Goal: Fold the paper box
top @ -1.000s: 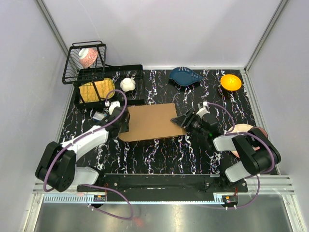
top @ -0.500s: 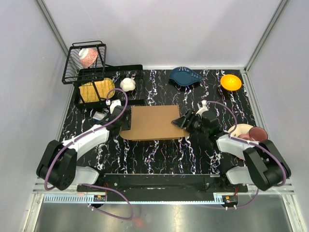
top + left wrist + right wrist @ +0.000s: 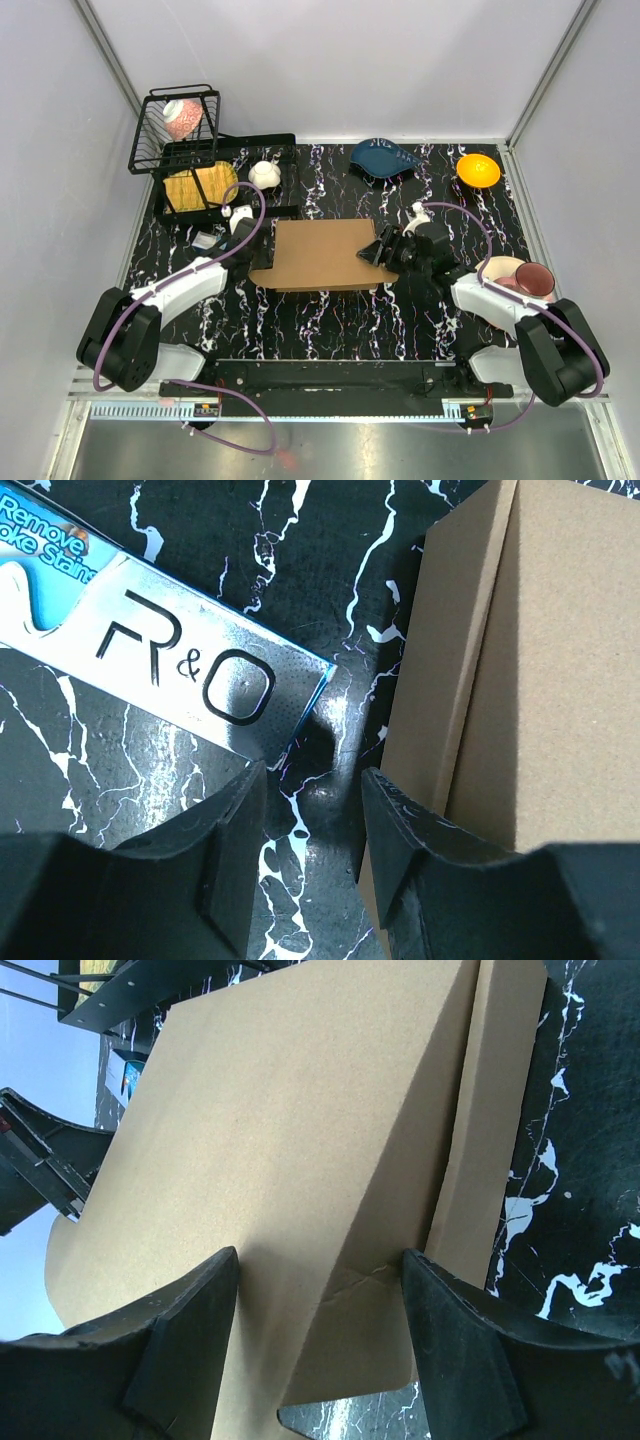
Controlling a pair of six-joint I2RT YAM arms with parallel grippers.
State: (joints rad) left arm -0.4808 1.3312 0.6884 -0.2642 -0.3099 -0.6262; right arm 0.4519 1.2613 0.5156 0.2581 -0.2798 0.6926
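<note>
The paper box (image 3: 318, 255) is lying flat mid-frame in the overhead view, plain brown, on the black marbled surface (image 3: 330, 320). My left jaws sit at its left edge, spread, with only bare surface in the gap. The cardboard runs just beside the finger (image 3: 400, 830) on the frame's right, and a shiny packet (image 3: 190, 660) lies upper left in that wrist view. My right jaws are spread wide over the box's right end, a creased ridge of cardboard between them, not pinching it as far as I can see.

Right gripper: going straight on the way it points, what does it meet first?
The plain brown corrugated cardboard box, probably: its folded panel lies just ahead between the fingers. Depth is unclear.
</note>
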